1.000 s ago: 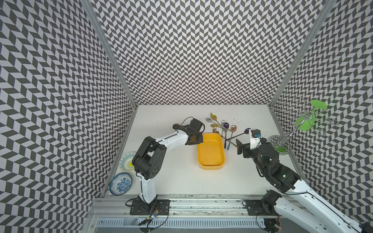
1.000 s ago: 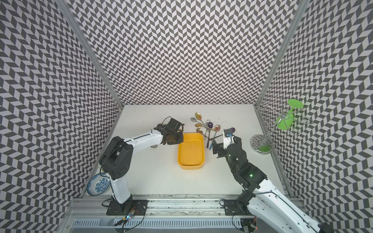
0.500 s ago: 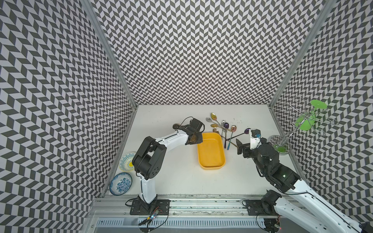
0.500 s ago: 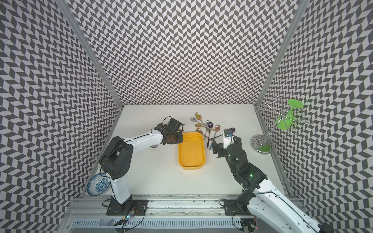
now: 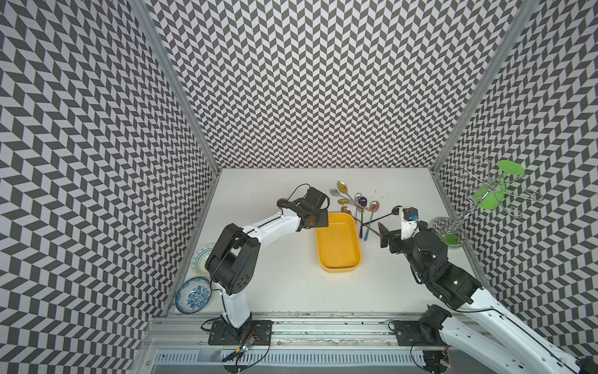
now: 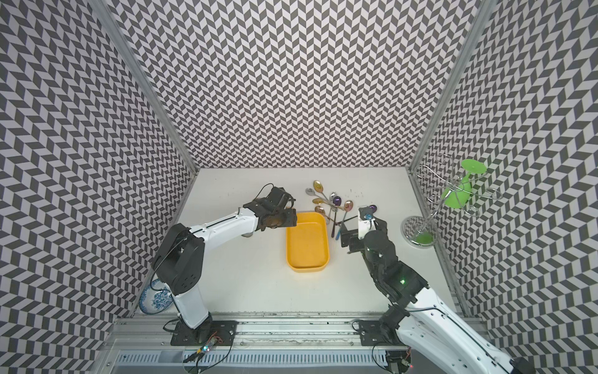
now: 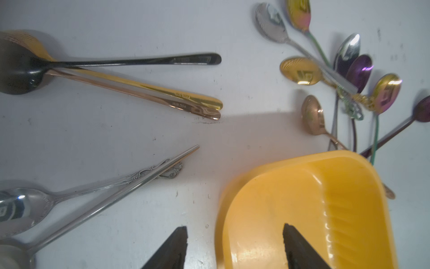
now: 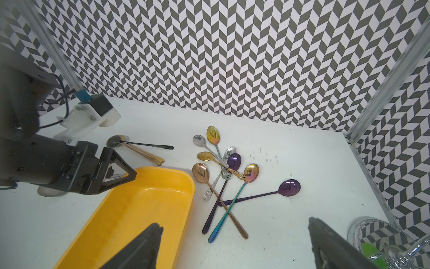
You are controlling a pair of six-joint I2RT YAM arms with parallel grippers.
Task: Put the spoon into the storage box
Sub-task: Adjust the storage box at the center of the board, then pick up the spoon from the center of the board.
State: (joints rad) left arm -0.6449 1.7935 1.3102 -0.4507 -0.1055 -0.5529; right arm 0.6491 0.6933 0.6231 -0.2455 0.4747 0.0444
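The left fingers (image 5: 318, 221) have just gone from shut to wide apart. They hold nothing and straddle the far left corner of the box (image 5: 338, 246). The box sits mid counter (image 5: 284, 285) and is empty, so no spoon went in; likely a fresh grab is being readied. Some spoons (image 7: 130, 61) lie just left of it, and a pile (image 5: 356, 204) lies off its far right corner. The right fingers (image 5: 386, 231) hang wide and empty to the right.
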